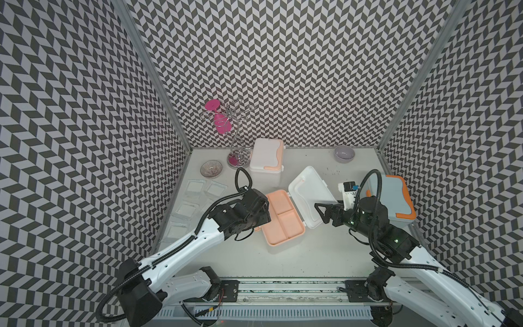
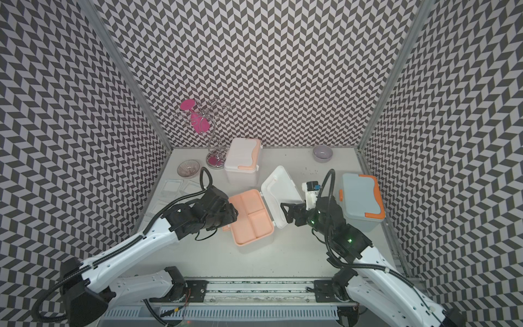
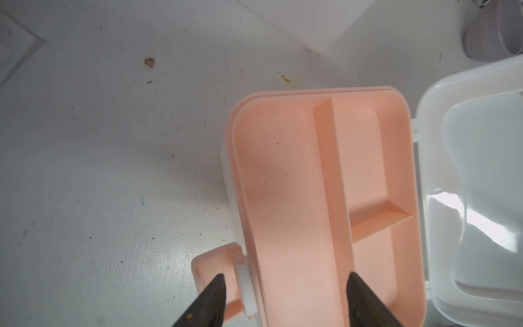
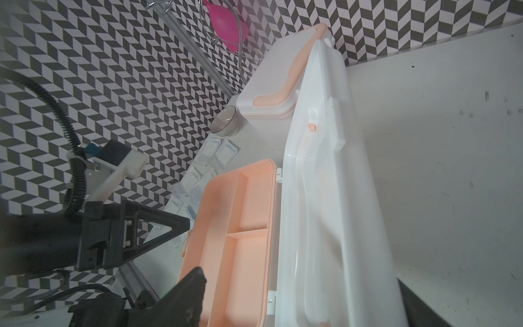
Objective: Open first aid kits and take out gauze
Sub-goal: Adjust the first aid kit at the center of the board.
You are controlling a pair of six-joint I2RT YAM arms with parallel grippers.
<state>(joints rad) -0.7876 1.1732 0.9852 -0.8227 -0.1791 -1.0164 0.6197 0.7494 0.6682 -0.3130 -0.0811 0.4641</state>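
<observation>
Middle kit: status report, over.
Left gripper and right gripper: jaws open, empty. Middle kit open, peach tray bare; gauze pads on table. Nothing blocking.

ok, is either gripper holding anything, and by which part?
Nothing held. The left gripper is open, straddling the latch edge of the open first aid kit; the right gripper is open at its lid, not clamped.

Both arms reach in toward each other. The left gripper (image 3: 285,283) has its fingers apart. The right gripper (image 1: 320,213) is spread wide too.
</observation>
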